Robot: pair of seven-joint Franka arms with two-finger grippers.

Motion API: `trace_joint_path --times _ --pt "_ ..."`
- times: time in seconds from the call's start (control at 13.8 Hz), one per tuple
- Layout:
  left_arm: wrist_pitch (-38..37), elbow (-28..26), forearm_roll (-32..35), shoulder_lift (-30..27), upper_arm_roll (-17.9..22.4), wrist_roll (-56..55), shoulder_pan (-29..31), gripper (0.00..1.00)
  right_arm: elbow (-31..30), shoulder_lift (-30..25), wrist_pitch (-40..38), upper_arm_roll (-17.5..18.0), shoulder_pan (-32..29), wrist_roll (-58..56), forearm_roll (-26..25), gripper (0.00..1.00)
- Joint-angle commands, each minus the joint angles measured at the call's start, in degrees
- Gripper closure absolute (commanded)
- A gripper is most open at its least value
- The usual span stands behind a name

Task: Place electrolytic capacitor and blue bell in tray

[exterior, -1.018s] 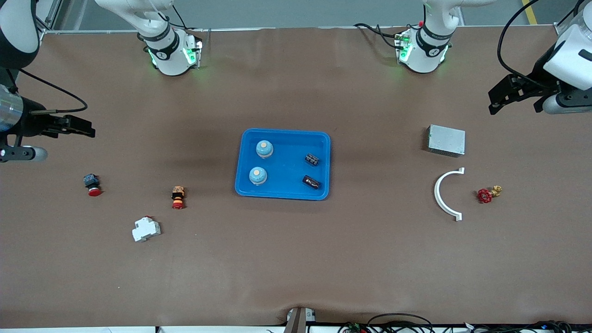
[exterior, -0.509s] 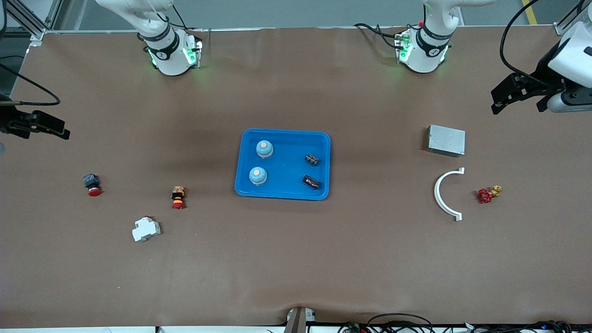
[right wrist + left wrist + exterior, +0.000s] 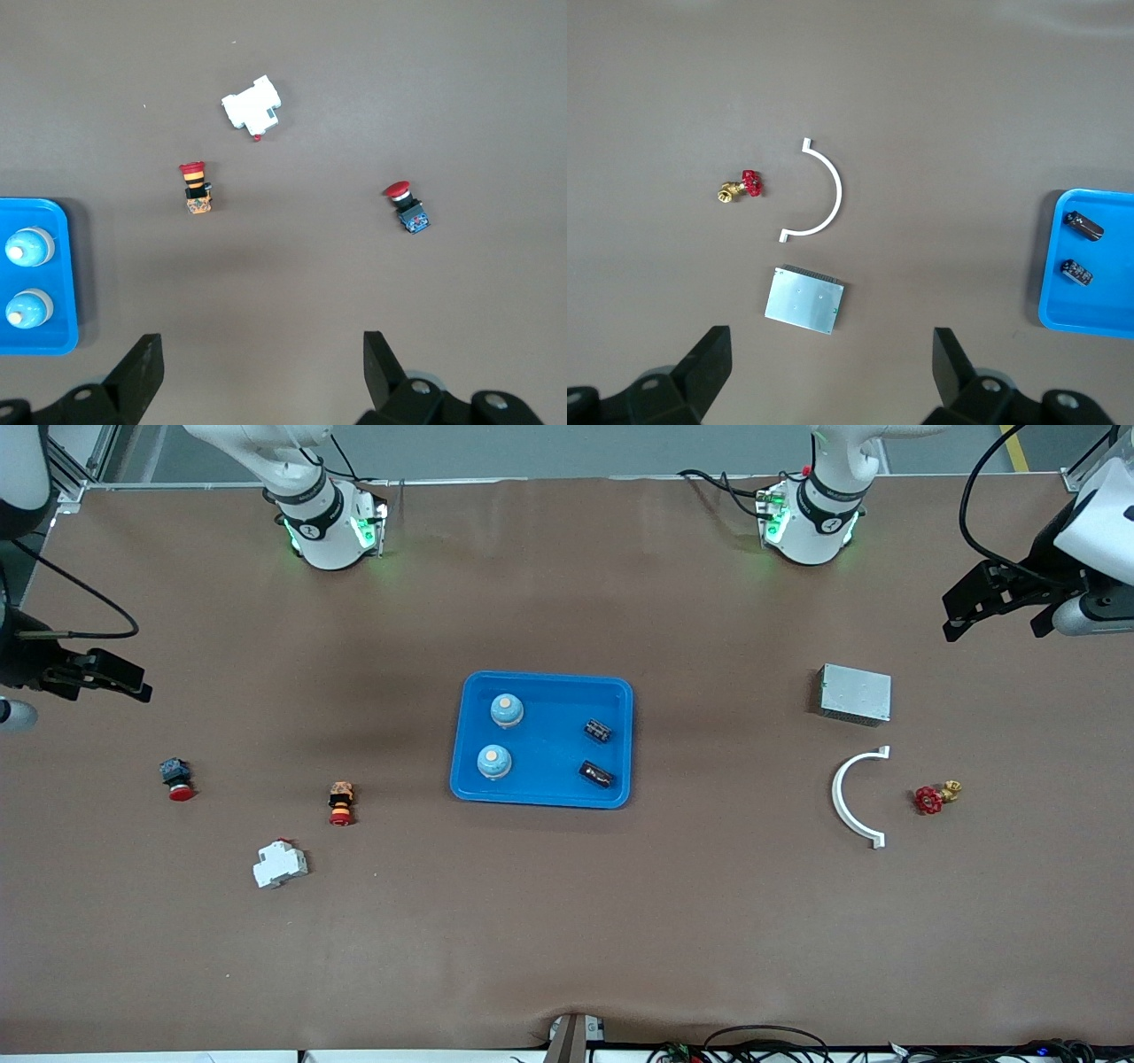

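Observation:
The bright-blue tray (image 3: 542, 795) lies at the table's middle. In it are two blue bells (image 3: 506, 709) (image 3: 493, 761) and two black electrolytic capacitors (image 3: 598, 731) (image 3: 596, 773). The tray's edge also shows in the left wrist view (image 3: 1050, 312) with both capacitors (image 3: 1084, 225), and in the right wrist view (image 3: 40, 344) with both bells (image 3: 27, 246). My left gripper (image 3: 961, 615) is open and empty, up over the left arm's end of the table. My right gripper (image 3: 124, 677) is open and empty, up over the right arm's end.
A grey metal box (image 3: 854, 693), a white curved bracket (image 3: 846, 797) and a red-handled brass valve (image 3: 934, 796) lie toward the left arm's end. Two red-capped push buttons (image 3: 175, 777) (image 3: 341, 802) and a white breaker (image 3: 279, 864) lie toward the right arm's end.
My right gripper drew back toward the table's end, then came slightly in again. My left gripper rose a little. The tray's contents have not moved.

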Motion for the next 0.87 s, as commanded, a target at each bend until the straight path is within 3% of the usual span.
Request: trace_joint_path --times 0.0,0.8 --pt "-1.22 0.62 -0.07 -0.42 -0.12 0.47 0.27 0.00 -5.41 -5.09 2.49 0.59 -0.50 -0.72 -0.38 0.00" --pt "-1.39 0.62 0.02 -0.42 -0.21 0.12 0.27 0.00 -2.76 -4.30 0.47 0.24 -1.21 -3.10 0.24 0.00"
